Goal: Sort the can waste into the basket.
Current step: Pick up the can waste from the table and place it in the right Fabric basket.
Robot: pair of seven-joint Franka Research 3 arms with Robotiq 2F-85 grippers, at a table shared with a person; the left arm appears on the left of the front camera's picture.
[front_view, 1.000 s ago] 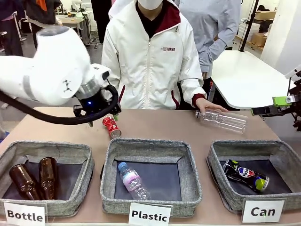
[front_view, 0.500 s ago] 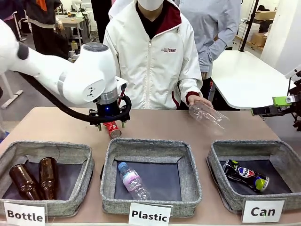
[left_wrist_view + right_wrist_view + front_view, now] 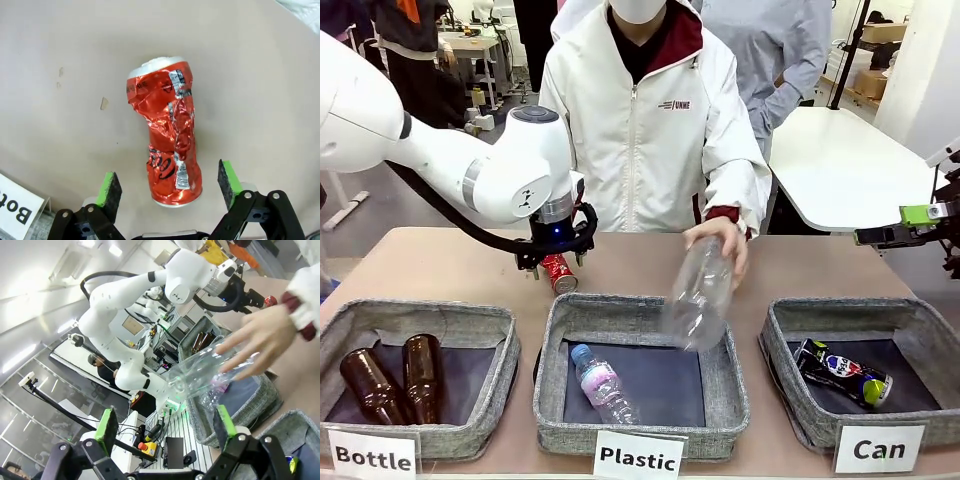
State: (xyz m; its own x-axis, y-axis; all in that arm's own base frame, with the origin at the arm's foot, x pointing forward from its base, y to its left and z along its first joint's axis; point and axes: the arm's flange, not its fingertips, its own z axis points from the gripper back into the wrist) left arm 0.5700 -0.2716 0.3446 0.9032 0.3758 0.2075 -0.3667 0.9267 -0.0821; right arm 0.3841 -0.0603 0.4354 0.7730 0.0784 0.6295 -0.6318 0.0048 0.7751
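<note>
Directly ahead of the left pincer [image 3: 169, 184], whose green-padded jaws stand spread, the crushed red metal can [image 3: 167, 145] lies on the tan bench [image 3: 260, 75]. Its near end sits between the jaws and touches neither. Well off to that pincer's right, the dark blue can [image 3: 842, 372] with a green rim lies inside the square grey woven basket [image 3: 920, 318] carded "Can". The right pincer [image 3: 165, 422] is likewise spread and holds nothing. Beyond it, a person's hand [image 3: 260, 340] grips a clear plastic bottle [image 3: 205, 370].

Table [image 3: 440, 262] bears crushed red can [image 3: 558, 272]; three baskets [image 3: 640, 304].
</note>
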